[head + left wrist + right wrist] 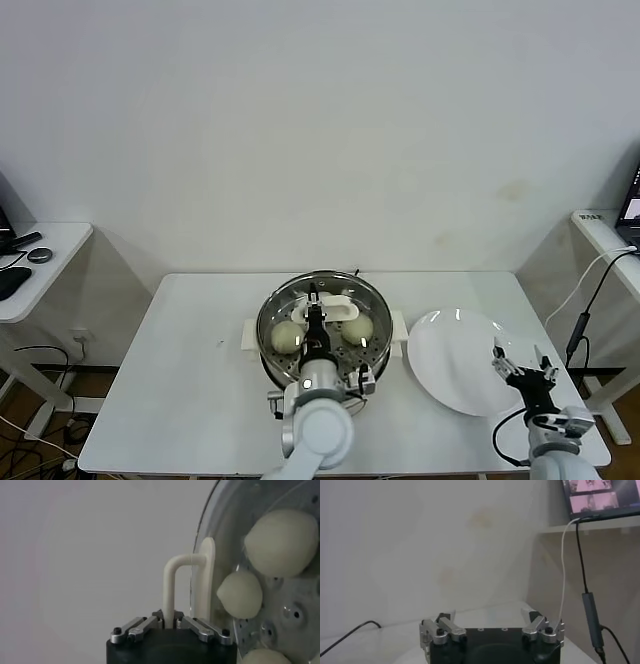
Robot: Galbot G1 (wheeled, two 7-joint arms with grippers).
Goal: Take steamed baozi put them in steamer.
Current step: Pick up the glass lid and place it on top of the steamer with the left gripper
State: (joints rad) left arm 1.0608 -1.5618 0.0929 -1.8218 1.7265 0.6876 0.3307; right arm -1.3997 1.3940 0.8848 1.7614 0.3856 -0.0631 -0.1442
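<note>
Nearest the head camera, the left gripper is seen reaching over the steamer, and its fingers are clenched on the white handle of the glass lid. From the left wrist view, the handle's post is gripped between the two fingers, and the lid's glass edge is seen just beside the handle's base. Baozi are seen through the lid, resting on the perforated tray inside the steamer; three are visible from the wrist, one only partly. In the head view, two baozi are seen on either side of the arm, lying in the steamer, which stands at the middle of the white table. A round white plate lies just beside the steamer on the robot's right. The right gripper is held over the right rim of that plate, and its fingers are spread apart with nothing held between them. A cable hangs past the table's right edge.
</note>
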